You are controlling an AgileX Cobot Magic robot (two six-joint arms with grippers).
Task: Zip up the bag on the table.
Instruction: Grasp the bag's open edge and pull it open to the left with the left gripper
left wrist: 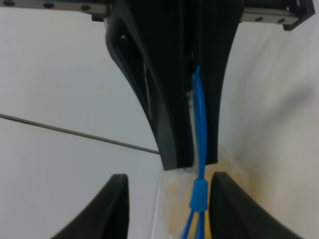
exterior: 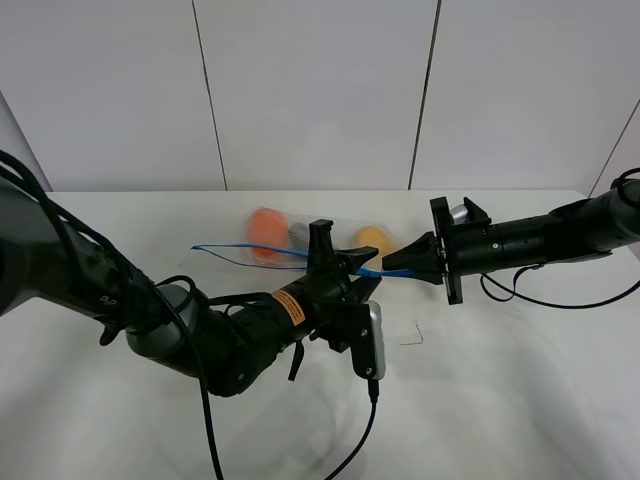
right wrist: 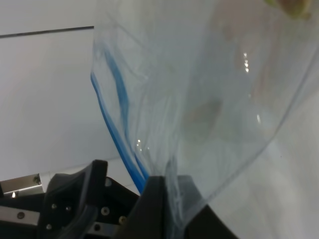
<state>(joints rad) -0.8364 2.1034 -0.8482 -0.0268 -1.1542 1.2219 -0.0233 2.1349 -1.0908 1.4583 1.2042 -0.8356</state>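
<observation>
The clear bag (exterior: 300,236) lies at the back middle of the white table (exterior: 520,390). An orange fruit (exterior: 265,226) and a yellow fruit (exterior: 373,240) show through it. Its blue zipper strip (exterior: 228,252) runs along the near edge and lifts off the table. My left gripper (exterior: 336,258) is closing on the strip (left wrist: 200,114), just behind the blue slider (left wrist: 198,195). My right gripper (exterior: 390,266) is shut on the bag's right end, pinching the clear plastic (right wrist: 214,99) beside the strip (right wrist: 117,132). The eggplant is not clearly seen.
A black cable (exterior: 372,415) hangs from the left wrist across the table front. A small dark mark (exterior: 412,336) is on the table right of the left wrist. White wall panels (exterior: 310,90) stand behind the table's far edge.
</observation>
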